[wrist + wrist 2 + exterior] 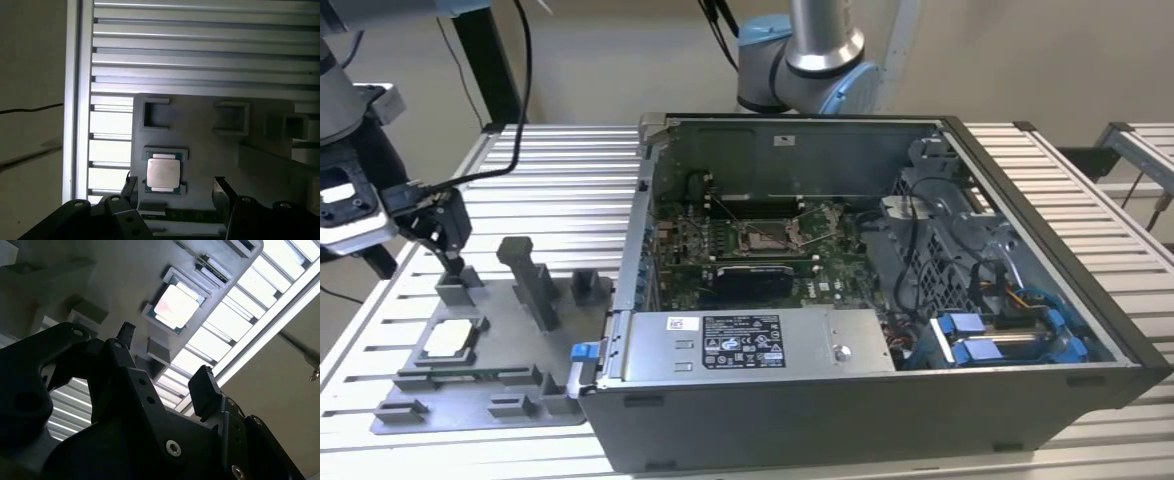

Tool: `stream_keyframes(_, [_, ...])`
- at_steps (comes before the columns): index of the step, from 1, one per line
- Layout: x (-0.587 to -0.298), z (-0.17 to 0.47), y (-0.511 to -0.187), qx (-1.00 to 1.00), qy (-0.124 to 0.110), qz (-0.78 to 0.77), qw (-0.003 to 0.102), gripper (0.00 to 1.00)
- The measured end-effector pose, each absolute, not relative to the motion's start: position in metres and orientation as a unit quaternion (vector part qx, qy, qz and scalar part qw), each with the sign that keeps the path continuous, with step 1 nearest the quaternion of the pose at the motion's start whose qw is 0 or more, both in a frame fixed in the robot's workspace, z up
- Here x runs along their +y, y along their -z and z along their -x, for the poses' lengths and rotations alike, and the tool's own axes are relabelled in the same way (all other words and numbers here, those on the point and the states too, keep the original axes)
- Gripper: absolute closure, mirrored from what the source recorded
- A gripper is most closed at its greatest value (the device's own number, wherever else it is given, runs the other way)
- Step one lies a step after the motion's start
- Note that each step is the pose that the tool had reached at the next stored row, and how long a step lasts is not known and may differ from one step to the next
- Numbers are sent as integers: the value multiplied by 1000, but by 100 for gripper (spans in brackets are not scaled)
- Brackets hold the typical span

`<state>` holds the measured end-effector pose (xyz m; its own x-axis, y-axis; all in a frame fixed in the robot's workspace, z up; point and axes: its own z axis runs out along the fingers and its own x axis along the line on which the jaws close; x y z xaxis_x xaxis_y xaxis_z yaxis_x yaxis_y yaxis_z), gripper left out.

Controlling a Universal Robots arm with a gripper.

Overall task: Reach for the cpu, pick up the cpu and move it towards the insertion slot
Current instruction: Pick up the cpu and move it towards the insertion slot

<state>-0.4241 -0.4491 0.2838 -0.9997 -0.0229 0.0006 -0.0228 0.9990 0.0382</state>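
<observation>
The cpu (450, 340) is a small silvery square lying flat in a recess of the grey fixture plate (494, 400), at the exterior view's left. My gripper (451, 262) hangs above the plate's far part, apart from the cpu. In both wrist views the cpu (163, 172) (176, 305) lies below, and my gripper (175, 192) (165, 362) stands open with nothing between its black fingertips (220, 186). The insertion slot (765, 237) is a square metal-framed socket on the motherboard inside the open computer case (854, 350).
Grey upright posts (527, 280) rise from the fixture plate beside my gripper. The case walls stand high around the motherboard. A robot base (801, 60) stands behind the case. Black cables (507, 160) trail over the slatted aluminium table (560, 180).
</observation>
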Motion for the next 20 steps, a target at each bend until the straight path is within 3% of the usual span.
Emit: stream_keyframes(20, [-450,424,-267,-1000,19,-11,1,0])
